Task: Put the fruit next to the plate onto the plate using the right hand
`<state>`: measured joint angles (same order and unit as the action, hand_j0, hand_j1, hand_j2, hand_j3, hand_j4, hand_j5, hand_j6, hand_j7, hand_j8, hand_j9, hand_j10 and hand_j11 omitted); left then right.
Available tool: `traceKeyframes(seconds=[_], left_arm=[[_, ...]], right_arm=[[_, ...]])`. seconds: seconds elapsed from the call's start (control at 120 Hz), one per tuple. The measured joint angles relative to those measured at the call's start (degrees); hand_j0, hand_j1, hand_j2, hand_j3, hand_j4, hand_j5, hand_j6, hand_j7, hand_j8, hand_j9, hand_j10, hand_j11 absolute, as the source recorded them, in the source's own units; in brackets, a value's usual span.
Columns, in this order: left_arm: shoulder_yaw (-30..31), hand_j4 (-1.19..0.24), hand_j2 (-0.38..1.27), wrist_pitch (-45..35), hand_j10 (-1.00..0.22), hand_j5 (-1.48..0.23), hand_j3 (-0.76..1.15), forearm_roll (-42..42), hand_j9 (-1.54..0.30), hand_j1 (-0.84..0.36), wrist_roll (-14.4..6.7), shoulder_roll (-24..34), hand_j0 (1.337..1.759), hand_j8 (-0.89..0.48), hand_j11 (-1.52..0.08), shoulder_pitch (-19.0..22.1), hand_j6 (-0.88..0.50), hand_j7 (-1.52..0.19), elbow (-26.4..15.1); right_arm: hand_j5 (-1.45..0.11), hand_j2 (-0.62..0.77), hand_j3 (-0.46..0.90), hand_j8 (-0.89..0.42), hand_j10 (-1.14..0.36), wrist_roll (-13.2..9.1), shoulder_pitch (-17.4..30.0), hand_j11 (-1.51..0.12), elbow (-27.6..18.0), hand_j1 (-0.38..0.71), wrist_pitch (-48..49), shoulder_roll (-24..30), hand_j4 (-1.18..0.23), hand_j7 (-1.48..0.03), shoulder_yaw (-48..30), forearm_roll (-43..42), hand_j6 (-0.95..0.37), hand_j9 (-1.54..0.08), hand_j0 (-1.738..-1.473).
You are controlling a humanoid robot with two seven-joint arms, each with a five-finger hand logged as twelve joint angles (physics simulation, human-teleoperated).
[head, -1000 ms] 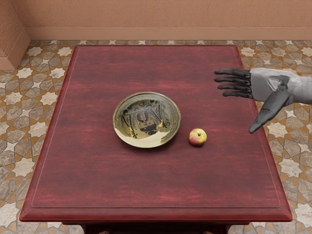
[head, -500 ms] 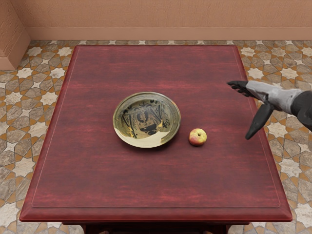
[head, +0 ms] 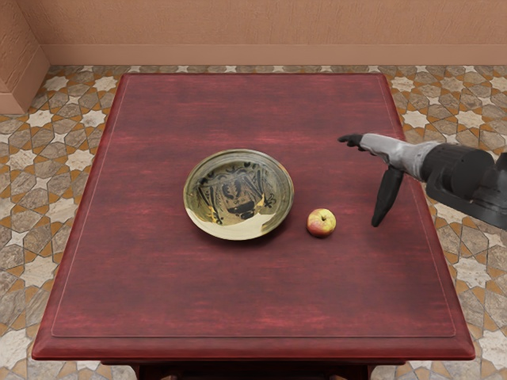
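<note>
The right hand [head: 388, 155], fingers together and empty, is hovering right of the apple [head: 321, 222], risking bumping it into a roll.

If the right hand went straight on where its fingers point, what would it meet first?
Probably nothing: the right hand points left over bare table, passing behind the plate and well clear of the apple. Its height is hard to judge.

The apple [head: 321, 222] lies just right of the plate [head: 238, 194], mid-table [head: 158, 301], hand [head: 380, 162] farther right.
</note>
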<state>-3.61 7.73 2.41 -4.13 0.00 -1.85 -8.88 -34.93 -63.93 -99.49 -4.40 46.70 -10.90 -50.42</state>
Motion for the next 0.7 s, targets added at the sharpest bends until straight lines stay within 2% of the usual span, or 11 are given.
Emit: traceKeyframes(seconds=[0.208,0.408,0.7], left_arm=[[0.0,-0.23,0.05,0.0,-0.23,-0.3,0.0,0.01,-0.3,0.07,0.0,0.0,1.658,-0.23,-0.3,0.0,-0.23,-0.3,0.0],[0.0,-0.23,0.05,0.0,-0.23,-0.3,0.0,-0.01,-0.3,0.07,0.0,0.0,1.658,-0.23,-0.3,0.01,-0.23,-0.3,0.0],[0.0,-0.23,0.05,0.0,-0.23,-0.3,0.0,-0.01,-0.3,0.07,0.0,0.0,1.658,-0.23,-0.3,0.0,-0.23,-0.3,0.0]], right_arm=[[-0.06,-0.01,0.0,-0.05,-0.05,-0.06,-0.03,-0.06,-0.15,-0.3,-0.61,-5.42,-0.05,-0.06,1.1,-1.29,-0.05,-0.06,-1.658],[-0.06,-0.01,0.0,-0.05,-0.05,-0.07,0.1,-0.06,-0.17,-0.3,-11.48,-8.09,-0.05,-0.06,6.77,-5.9,-0.05,-0.06,-1.658],[-0.06,-0.01,0.0,-0.05,-0.04,-0.07,1.26,-0.05,-0.1,-0.3,-23.96,-9.85,-0.04,-0.05,11.95,-6.9,-0.05,-0.06,-1.658]])
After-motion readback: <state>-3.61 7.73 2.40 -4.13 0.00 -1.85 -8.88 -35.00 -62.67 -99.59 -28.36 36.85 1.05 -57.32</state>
